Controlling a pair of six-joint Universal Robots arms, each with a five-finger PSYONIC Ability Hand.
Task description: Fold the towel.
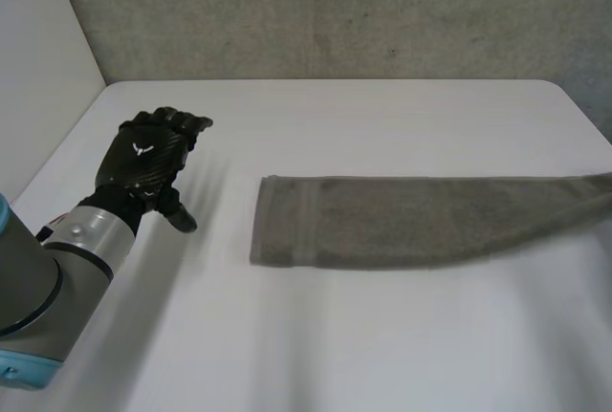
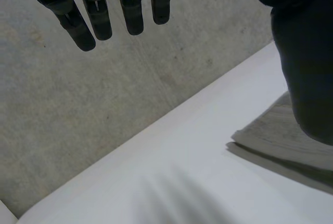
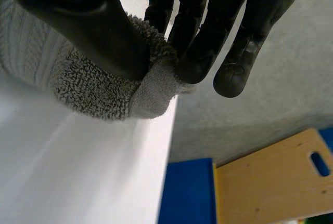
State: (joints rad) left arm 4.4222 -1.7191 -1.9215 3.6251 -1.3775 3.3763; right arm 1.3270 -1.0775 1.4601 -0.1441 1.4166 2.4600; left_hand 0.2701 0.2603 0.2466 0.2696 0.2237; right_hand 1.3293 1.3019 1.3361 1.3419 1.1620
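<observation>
A grey towel (image 1: 402,223) lies folded into a long strip across the white table (image 1: 316,336), running from the middle to the right edge. My left hand (image 1: 148,159) hovers over the table to the left of the towel's near end, apart from it, fingers (image 2: 96,18) straight and open. In its wrist view the towel's end (image 2: 281,141) lies below the thumb. My right hand (image 3: 197,31) pinches the towel's far end (image 3: 109,91) between thumb and fingers at the table's right edge.
A grey concrete wall (image 1: 335,10) stands behind the table. Past the table's right edge, on the floor, lie a blue surface (image 3: 190,193) and a wooden board (image 3: 276,177) with a handle slot.
</observation>
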